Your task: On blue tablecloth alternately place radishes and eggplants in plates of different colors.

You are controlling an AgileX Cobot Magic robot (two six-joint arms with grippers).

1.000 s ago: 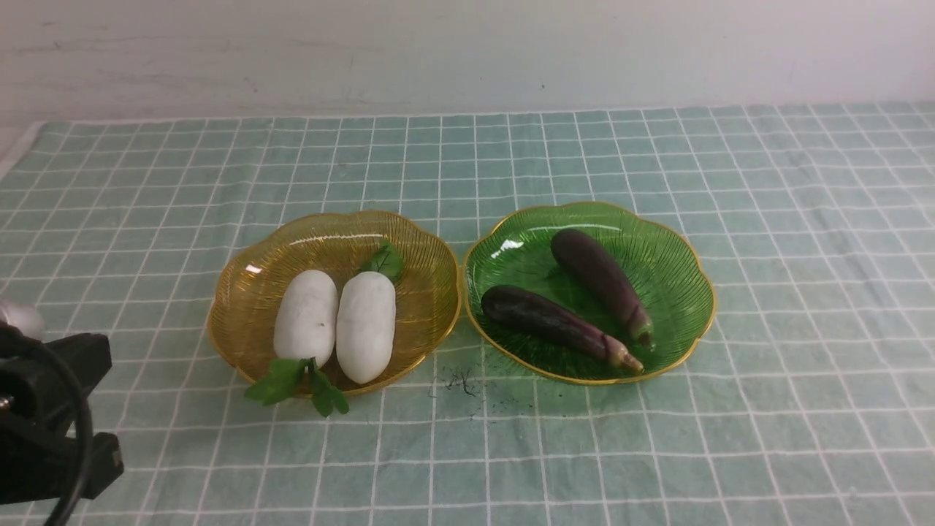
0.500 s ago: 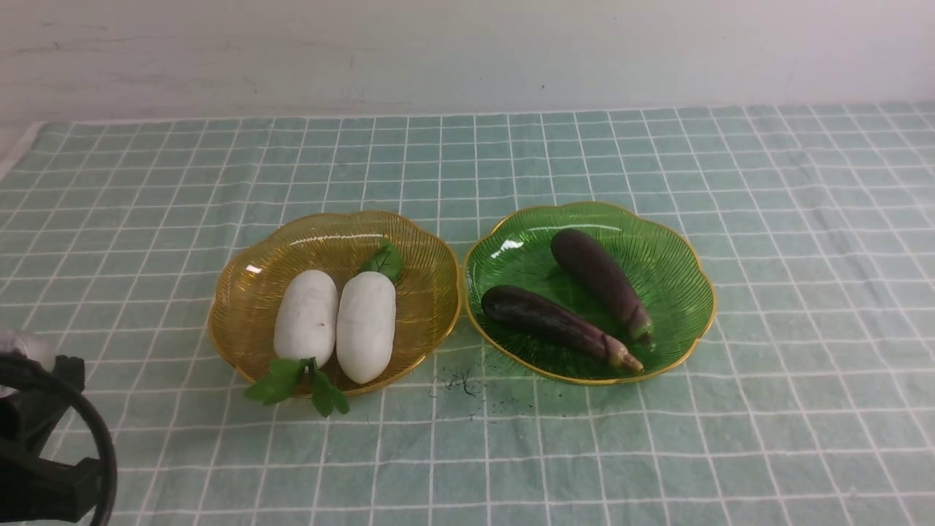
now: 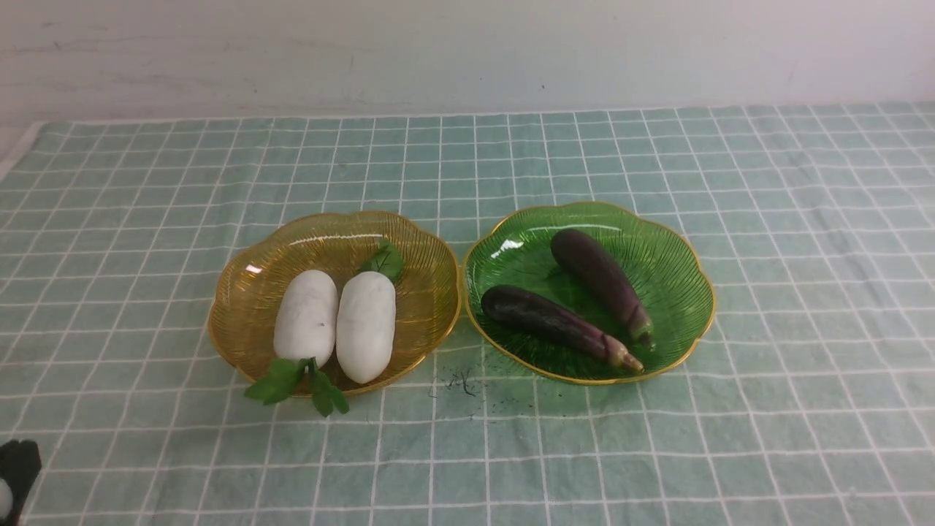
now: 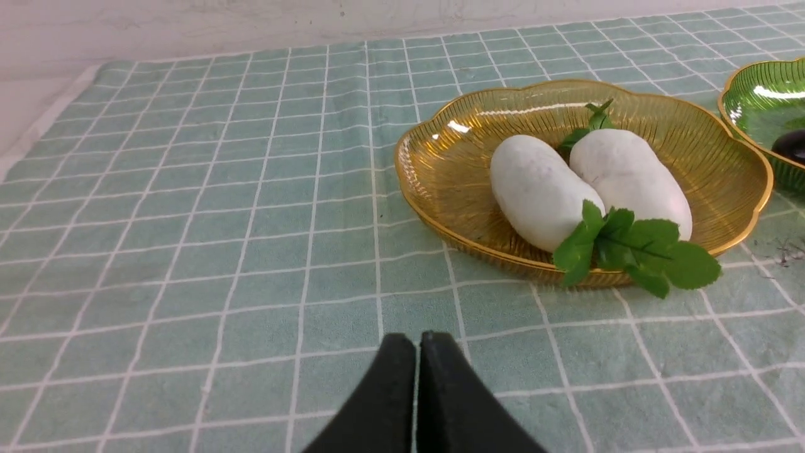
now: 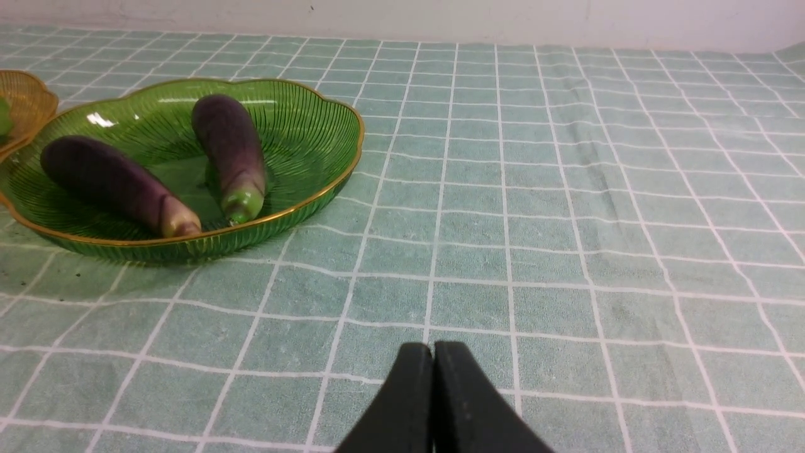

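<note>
Both radishes [image 3: 336,325] in amber plate [image 3: 424,248], eggplants [image 3: 577,299] in green plate [image 3: 679,263] (side by side). L pincer [image 4: 417,343] & R pincer [image 5: 433,352] pressed closed, empty.

Even, soft overhead light; faint shadows. White glare streaks on amber plate [image 3: 256,269] and green plate [image 3: 506,248] ribs. All views sharp, slightly grainy.

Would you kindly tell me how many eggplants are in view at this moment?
2. Both lie in the green plate: the near eggplant toward the front edge, the far eggplant behind it, stems pointing right. None seems hidden.
</note>
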